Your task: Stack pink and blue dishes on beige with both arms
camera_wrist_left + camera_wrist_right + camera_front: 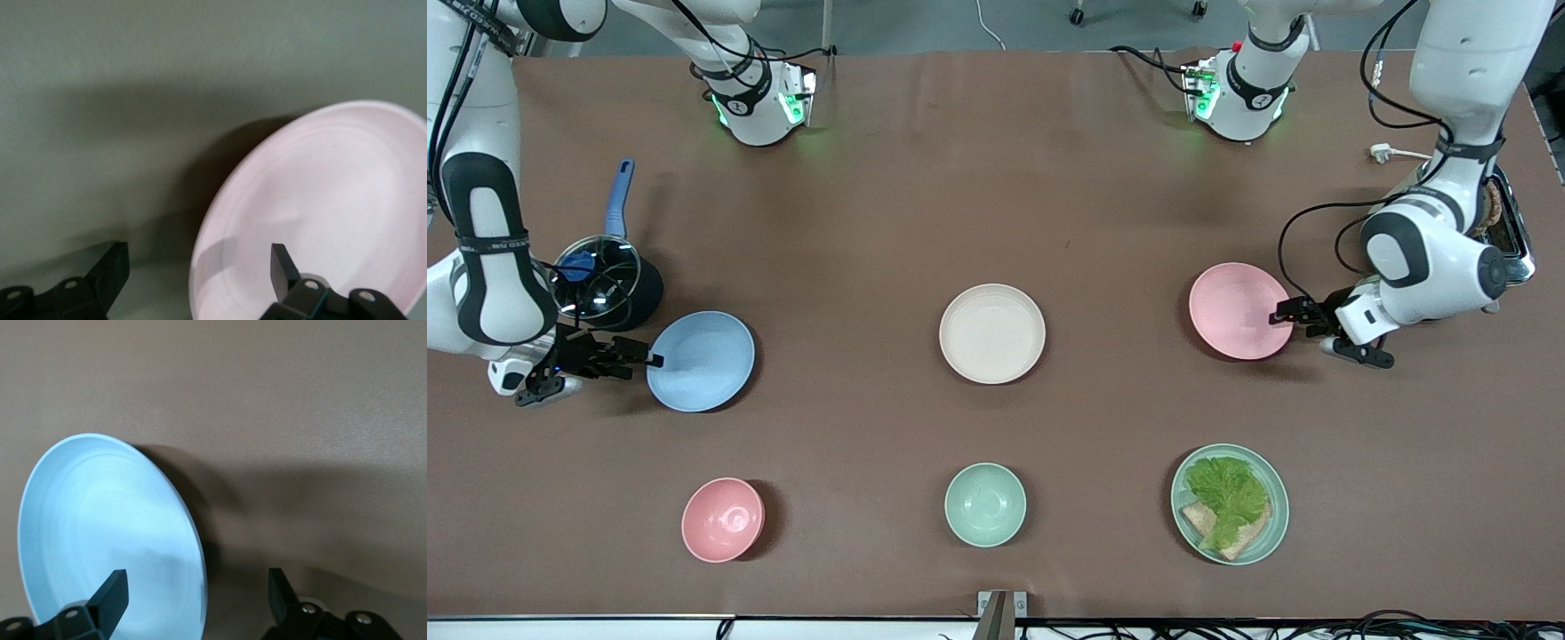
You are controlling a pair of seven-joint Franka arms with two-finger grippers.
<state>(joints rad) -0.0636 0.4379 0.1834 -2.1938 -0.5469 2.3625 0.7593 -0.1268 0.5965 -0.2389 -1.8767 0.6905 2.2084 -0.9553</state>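
The cream-beige plate [992,333] lies at the table's middle. Toward the right arm's end rests the light blue plate [703,360] [100,533]. My right gripper [651,360] [197,577] stands open at its outer rim, one finger [113,590] over the plate and the other outside it. The pale pink plate [1238,311] [320,213] sits toward the left arm's end. My left gripper [1278,313] [198,257] is open astride that plate's rim, with one finger [283,263] above the dish and one over the table.
A lidded pot [600,284] with a blue handle stands beside the right gripper. Nearer the camera are a pink bowl [723,519], a mint bowl [985,503] and a mint plate [1280,498] with lettuce on bread. A toaster [1510,233] sits by the left arm.
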